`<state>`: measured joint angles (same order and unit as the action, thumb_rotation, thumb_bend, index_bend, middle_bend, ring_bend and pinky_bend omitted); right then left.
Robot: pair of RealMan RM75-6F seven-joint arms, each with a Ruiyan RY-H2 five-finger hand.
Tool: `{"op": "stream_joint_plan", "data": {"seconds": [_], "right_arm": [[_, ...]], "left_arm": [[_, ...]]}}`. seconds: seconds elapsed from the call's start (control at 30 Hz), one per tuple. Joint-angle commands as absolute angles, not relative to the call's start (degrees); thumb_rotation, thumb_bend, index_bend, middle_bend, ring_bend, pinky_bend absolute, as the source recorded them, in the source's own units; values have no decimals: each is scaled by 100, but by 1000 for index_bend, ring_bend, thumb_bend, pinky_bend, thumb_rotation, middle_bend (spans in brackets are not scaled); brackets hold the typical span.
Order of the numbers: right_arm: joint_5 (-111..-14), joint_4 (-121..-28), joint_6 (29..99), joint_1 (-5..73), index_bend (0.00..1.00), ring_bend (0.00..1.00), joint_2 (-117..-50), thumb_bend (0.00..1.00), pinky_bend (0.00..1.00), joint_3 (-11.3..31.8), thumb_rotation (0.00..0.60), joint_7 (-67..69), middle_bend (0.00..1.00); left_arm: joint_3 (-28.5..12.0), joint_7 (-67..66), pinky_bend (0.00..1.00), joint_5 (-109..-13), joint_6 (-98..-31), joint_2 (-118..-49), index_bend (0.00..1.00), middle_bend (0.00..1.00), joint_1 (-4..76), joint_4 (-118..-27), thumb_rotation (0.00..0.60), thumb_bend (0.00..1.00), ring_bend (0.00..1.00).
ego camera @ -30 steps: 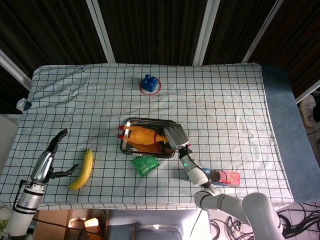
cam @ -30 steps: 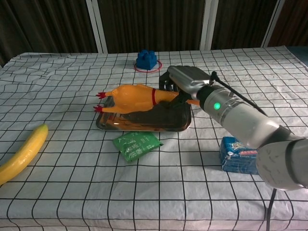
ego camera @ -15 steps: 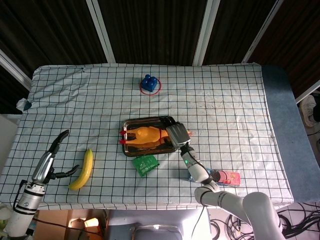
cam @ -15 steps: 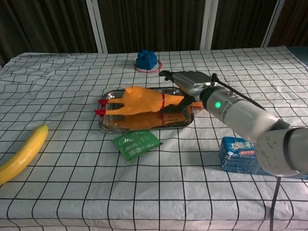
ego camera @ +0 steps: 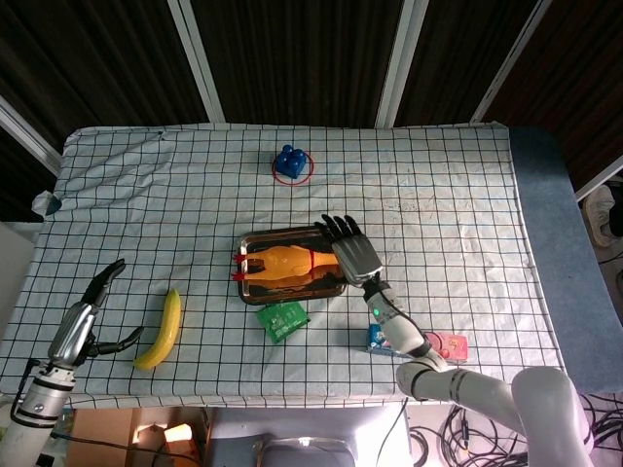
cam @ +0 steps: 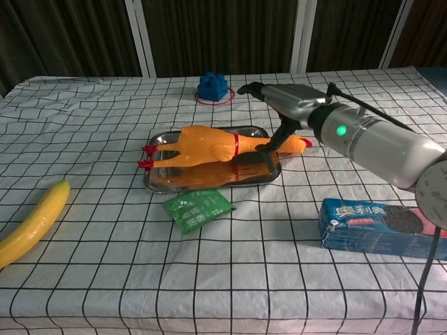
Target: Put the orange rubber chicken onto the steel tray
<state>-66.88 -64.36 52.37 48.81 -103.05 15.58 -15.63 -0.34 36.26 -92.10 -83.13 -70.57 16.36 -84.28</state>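
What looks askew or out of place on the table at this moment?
Only one thing: the orange rubber chicken lies on the steel tray, but its head end overhangs the tray's right rim, below the right hand. The green packet lies crooked just in front of the tray.

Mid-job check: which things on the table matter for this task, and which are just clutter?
Job items:
orange rubber chicken, lying on the steel tray
right hand, fingers spread above the chicken's head

Clutter:
banana
green packet
blue cookie box
blue block
left hand, idle
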Motion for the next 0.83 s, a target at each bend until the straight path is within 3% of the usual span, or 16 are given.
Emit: {"op": "stream_joint_plan", "data": {"seconds": [0.03, 0.17, 0.3, 0.5, 0.6, 0.83], "right_arm": [[-7312, -8411, 6193, 4008, 0, 0, -8755, 159, 21, 1051, 600, -1812, 0], [-7503, -10007, 7289, 2866, 0, 0, -7182, 160, 12, 241, 600, -2685, 0], [-7441, -10652, 8185, 1819, 0, 0, -6109, 159, 0, -460, 600, -2888, 0], [-7991, -9747, 9126, 699, 0, 0, -5950, 160, 0, -907, 600, -1236, 0], [-8099, -9255, 9214, 495, 0, 0, -6042, 160, 0, -899, 600, -826, 0], [-8306, -9154, 9296, 364, 0, 0, -5982, 160, 0, -706, 600, -528, 0]], "left_arm": [[226, 2226, 0, -9032, -8619, -6629, 0, 0, 1108, -8554, 600, 282, 0], [394, 348, 0, -8552, -9136, -6693, 0, 0, 390, -8790, 600, 287, 0], [527, -226, 0, -8631, -9629, -6945, 0, 0, -53, -8708, 600, 292, 0], [824, 460, 0, -9401, -9796, -7072, 0, 0, -158, -8237, 600, 342, 0], [726, 146, 0, -9519, -9967, -7252, 0, 0, -216, -8104, 600, 346, 0], [829, 409, 0, -9827, -9871, -7153, 0, 0, -173, -8078, 600, 348, 0]]}}
